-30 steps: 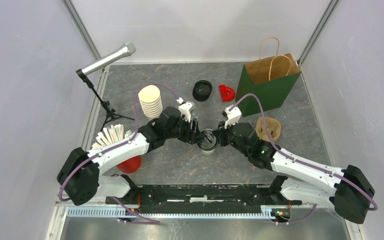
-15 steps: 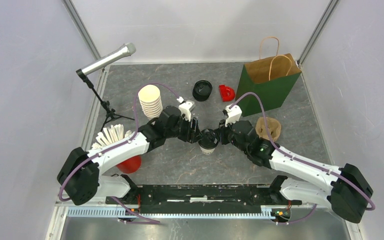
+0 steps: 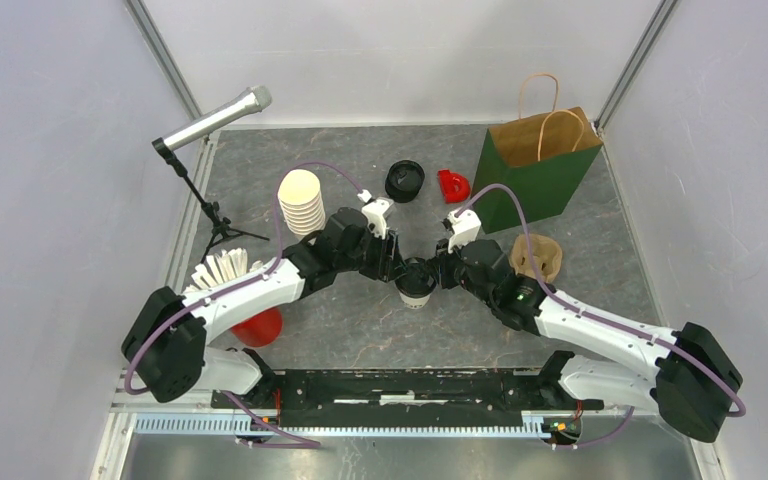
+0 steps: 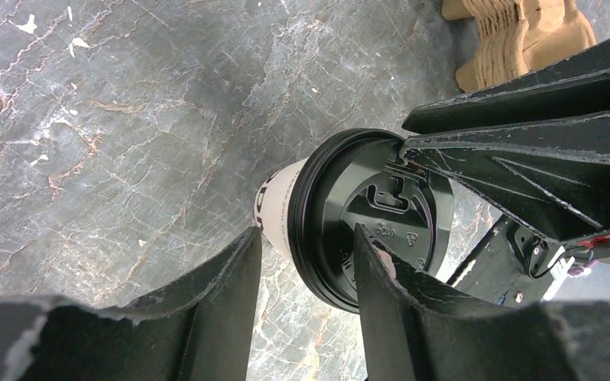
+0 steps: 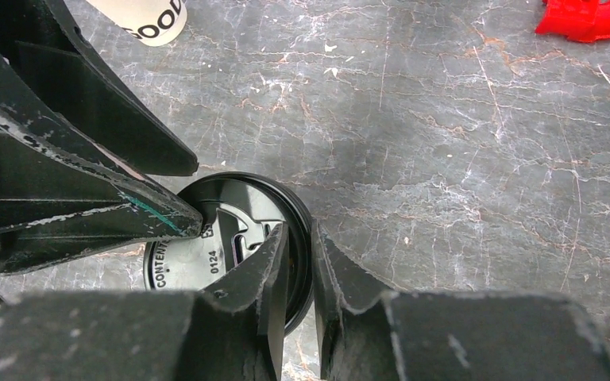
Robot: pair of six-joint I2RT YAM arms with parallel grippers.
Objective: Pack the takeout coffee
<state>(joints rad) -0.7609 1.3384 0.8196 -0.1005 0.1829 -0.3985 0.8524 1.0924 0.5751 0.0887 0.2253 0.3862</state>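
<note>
My left arm (image 3: 250, 290) and right arm (image 3: 600, 328) are white with black joints, each carrying a purple cable (image 3: 310, 166); my tool fingers (image 4: 222, 302) are scuffed black.

Over the past second, the left gripper (image 4: 306, 236) narrowed its two black fingers around the small cream-white paper cup with a round black plastic lid (image 4: 341, 198). The left arm (image 3: 250, 290) leaned in closer to that cup. The right arm (image 3: 580, 325) also shifted its elbow and shoulder slightly toward the cup.
</note>
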